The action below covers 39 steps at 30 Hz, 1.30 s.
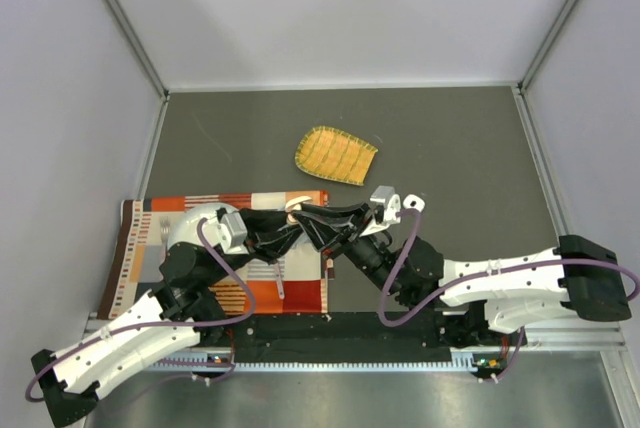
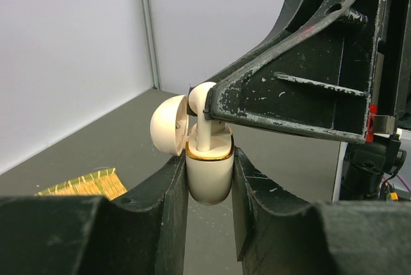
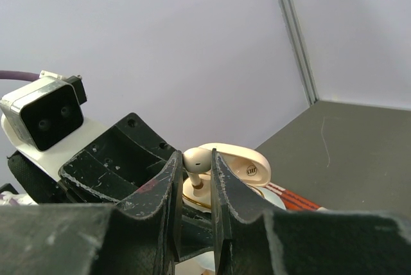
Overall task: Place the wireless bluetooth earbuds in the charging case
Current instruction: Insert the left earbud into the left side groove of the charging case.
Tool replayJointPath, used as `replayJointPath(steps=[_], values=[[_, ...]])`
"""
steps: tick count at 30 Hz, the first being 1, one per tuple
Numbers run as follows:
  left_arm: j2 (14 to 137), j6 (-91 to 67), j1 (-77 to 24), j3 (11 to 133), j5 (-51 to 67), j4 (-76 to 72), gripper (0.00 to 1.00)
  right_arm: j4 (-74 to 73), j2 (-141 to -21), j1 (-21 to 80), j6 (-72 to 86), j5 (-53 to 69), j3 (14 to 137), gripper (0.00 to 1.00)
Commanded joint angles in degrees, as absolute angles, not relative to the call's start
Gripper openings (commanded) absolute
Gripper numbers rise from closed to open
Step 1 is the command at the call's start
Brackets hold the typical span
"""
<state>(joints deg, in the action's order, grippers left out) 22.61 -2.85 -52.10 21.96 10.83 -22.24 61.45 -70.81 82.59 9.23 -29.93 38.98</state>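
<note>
Left end effector [image 2: 209, 188] — glossy rounded charging case [image 2: 209, 175]

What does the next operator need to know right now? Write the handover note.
Left gripper: shut on the charging case, held upright off the table, lid open.
Right gripper: shut on an earbud, stem down and entering the case.
Done: case opened, earbud lined up, partly in its slot.
Left: seat it fully, release. No other earbuds can be seen; check for them.
Nearby: striped cloth, woven mat.
</note>
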Motion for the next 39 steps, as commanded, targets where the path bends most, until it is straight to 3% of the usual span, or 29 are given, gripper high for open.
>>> replayJointPath(steps=[1,23,39], values=[[21.45,-3.16,-52.47,24.35,12.66,-29.35,0.00,60.64,-72.24,81.65,8.70,-33.66,38.58,0.00],[20.48,-1.76,-52.38,24.17,10.28,-28.48,0.00,49.93,-71.19,83.23,6.68,-40.69,40.34,0.00],[20.65,-1.49,-52.38,24.43,10.02,-28.21,0.00,45.54,-69.87,83.23,2.73,-40.43,43.77,0.29]])
